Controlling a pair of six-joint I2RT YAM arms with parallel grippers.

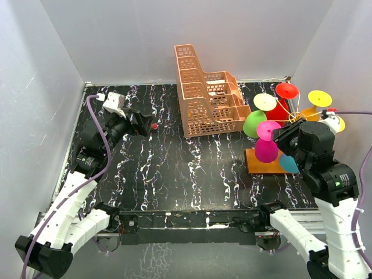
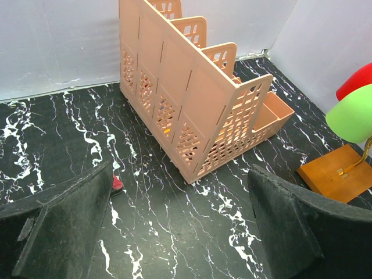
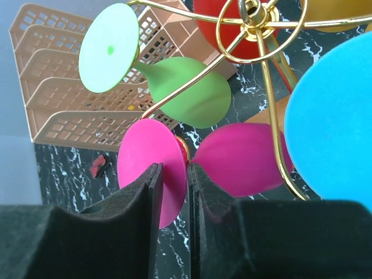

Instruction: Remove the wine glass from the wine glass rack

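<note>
On a black marbled table (image 1: 174, 174), seen from above, a peach plastic basket (image 1: 206, 93) stands at the back. The wine glass rack (image 1: 256, 165) stands at the right, hung with bright glasses. The right arm bends forward from the near right corner, with the right gripper (image 1: 278, 132) at the pink wine glass (image 1: 267, 150), which hangs on the rack's near left side. The left arm stretches up the left side. The left gripper (image 1: 142, 123) is held high beside a small red object (image 1: 154, 125), well apart from the rack.

From the left wrist, what the overhead view hides is plain: the fingers (image 2: 70, 215) are spread wide with nothing between them. The basket is ahead, and the rack's wooden base shows at the right edge under a green glass (image 2: 354, 113).

From the right wrist, the two fingers (image 3: 139, 209) are closing on the flat round foot of the pink wine glass. The glass lies sideways on a gold wire hook (image 3: 279, 133), bowl pointing right, between the green glass and a blue glass (image 3: 331, 128).
</note>
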